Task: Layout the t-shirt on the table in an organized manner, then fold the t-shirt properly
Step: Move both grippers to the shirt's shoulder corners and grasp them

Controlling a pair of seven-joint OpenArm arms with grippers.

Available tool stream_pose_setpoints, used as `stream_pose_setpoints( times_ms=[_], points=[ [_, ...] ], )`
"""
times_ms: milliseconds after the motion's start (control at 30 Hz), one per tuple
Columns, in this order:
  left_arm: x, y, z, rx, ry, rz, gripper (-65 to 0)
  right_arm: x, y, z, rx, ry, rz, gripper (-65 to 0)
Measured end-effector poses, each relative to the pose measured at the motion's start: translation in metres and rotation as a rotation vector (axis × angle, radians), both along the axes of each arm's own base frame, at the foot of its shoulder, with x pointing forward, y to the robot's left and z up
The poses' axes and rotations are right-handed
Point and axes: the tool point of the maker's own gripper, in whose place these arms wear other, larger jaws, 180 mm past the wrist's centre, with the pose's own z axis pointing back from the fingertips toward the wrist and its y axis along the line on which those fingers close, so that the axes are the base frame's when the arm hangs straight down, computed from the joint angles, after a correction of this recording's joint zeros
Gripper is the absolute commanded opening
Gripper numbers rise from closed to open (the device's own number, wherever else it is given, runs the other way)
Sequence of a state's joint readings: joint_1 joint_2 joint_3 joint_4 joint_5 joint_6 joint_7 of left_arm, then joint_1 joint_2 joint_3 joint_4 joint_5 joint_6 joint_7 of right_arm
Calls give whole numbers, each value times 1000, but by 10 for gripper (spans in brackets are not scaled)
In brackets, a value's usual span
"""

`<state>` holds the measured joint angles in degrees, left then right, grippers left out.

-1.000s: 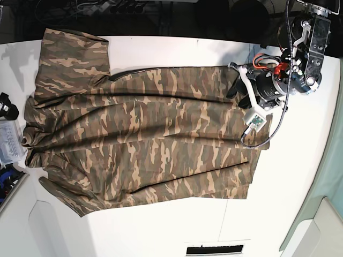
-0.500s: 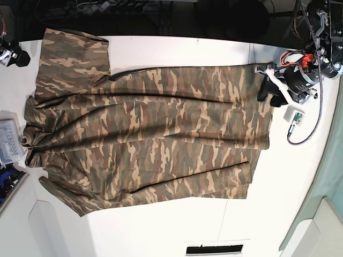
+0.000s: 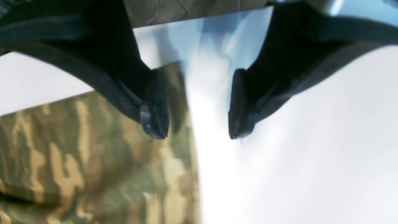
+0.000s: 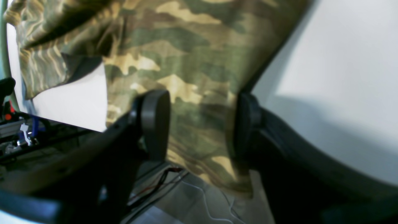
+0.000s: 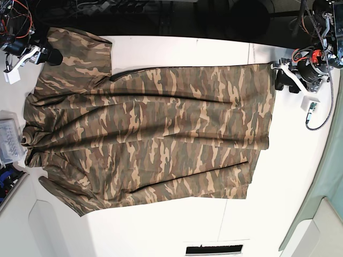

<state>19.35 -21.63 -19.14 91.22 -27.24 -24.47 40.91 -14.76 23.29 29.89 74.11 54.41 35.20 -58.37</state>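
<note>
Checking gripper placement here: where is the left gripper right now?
In the base view the left gripper is at the upper right, just off the t-shirt hem corner, over the white table, open.

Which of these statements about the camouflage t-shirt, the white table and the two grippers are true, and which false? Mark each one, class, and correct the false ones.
1. The camouflage-print cloth t-shirt lies spread over the wide white table. True.
2. The left gripper is clamped on the shirt's hem. False: its jaws stand apart, one fingertip over the cloth edge, one over bare table.
3. The right gripper is open with camouflage cloth showing between its fingers. True.
4. The shirt is folded in half. False: it lies opened out, with wrinkles.
5. Both grippers sit at the same end of the shirt. False: they are at opposite ends.
</note>
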Motion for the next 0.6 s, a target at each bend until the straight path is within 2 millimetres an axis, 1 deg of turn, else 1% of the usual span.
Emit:
stream_pose_setpoints(
  times_ms=[100,133,233,333,433,600],
  points=[
    [-2,3,0,7,3,6,-301,0,3,-1,8,-1,-2,-333],
    [-5,3,-2,5,11,6,-302,0,4,-1,9,-1,-3,-333],
    [-18,5,-12,3,52,17,-301,0,6,-2,13,-1,0,-333],
    [-29,6,-23,-12,93,24,-302,0,15,-3,31,0,13,-333],
    [-29,-5,-23,-39,99,-29,-302,-1,23,-5,44,3,38,-333],
    [-27,-22,-25,-101,77,-22,-302,0,33,-6,59,3,60,-333]
  ],
)
